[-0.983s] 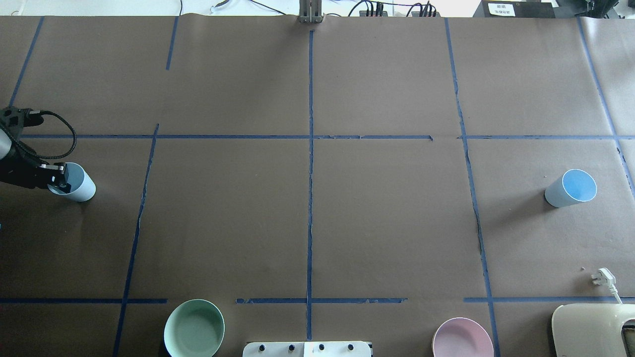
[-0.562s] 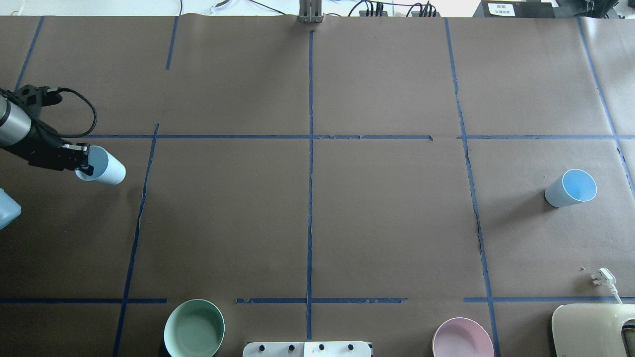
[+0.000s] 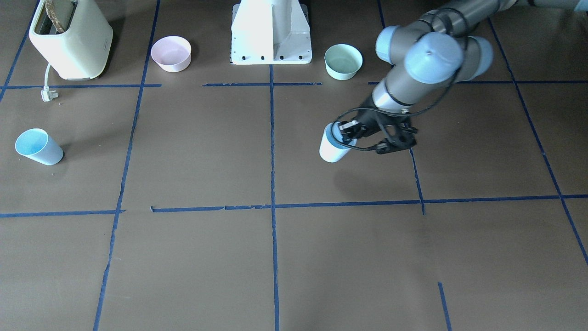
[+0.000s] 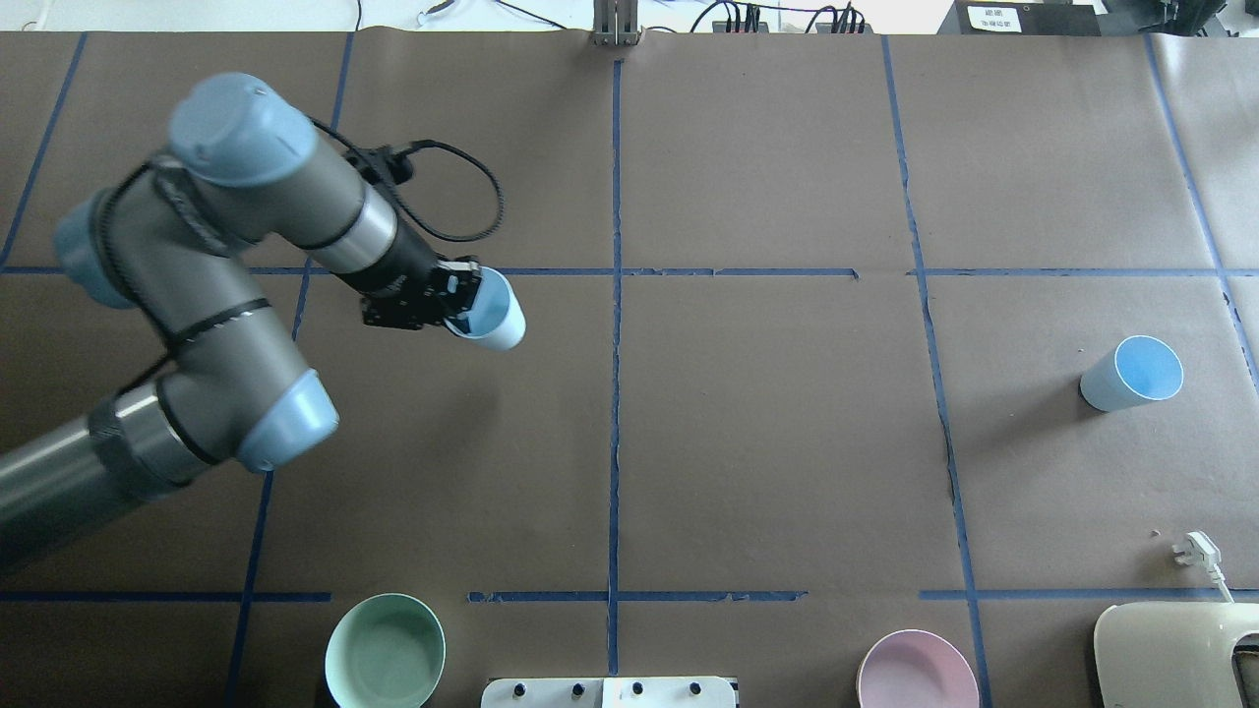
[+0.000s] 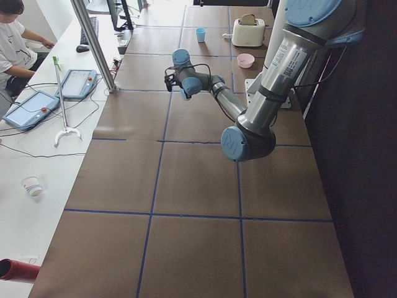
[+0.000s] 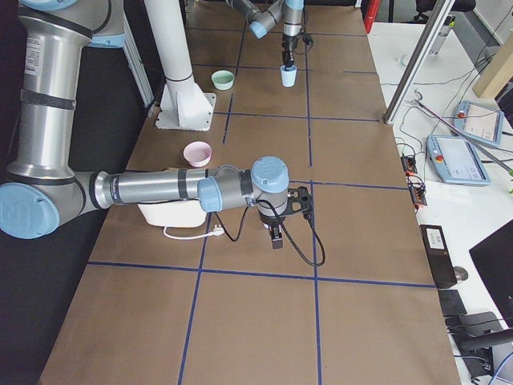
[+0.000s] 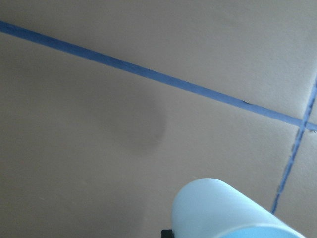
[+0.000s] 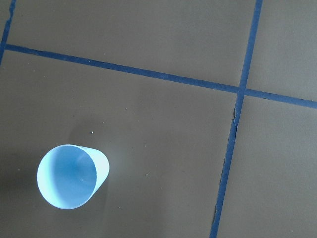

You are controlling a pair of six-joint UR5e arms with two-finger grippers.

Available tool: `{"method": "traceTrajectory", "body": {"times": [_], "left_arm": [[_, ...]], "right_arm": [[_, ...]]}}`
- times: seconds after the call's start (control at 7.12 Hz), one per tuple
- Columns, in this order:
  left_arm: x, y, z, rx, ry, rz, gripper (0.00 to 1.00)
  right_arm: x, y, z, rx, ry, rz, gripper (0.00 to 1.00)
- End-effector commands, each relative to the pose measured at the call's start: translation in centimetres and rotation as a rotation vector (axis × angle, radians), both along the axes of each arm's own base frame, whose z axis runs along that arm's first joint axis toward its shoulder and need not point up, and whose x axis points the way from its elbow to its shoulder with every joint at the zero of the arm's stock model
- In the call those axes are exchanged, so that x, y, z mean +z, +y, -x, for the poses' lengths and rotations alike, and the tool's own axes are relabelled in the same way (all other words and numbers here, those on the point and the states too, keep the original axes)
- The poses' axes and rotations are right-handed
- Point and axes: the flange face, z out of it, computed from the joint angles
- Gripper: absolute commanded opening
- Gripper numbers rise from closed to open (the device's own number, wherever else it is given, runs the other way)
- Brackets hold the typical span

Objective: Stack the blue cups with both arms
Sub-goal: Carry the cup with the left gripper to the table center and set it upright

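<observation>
Nearest my base, the mint bowl (image 4: 385, 652) sits left and the pink bowl (image 4: 917, 672) right, with the toaster (image 4: 1170, 649) at the near right corner. Further out, left of the centre line, my left gripper (image 4: 462, 300) is clamped on the rim of one blue cup (image 4: 495, 320). It hangs tilted above the table (image 4: 767, 442), its base pointing away from the fingers (image 4: 458, 317). The second blue cup (image 4: 1129, 374) stands upright well to the right, untouched. My right gripper (image 6: 276, 239) is open
</observation>
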Motion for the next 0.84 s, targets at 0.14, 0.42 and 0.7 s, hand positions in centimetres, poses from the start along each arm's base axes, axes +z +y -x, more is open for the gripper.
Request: {"method": "traceTrajectory", "body": {"times": [0.14,0.42,0.7], "left_arm": [[-4.9,2.5,-10.3,-0.016,-0.082,-0.063,0.0],[-4.9,3.9,-11.5,0.006,-0.083,-0.067,0.01],[-3.9,4.2,-11.6,0.011,-0.095,-0.06,0.2]], "right_arm": [[0.1,0.1,0.1,0.003,-0.001,0.005,1.0],[0.1,0.1,0.1,0.003,0.0,0.005,1.0],[0.2,0.1,0.1,0.001,0.001,0.007,1.0]]}}
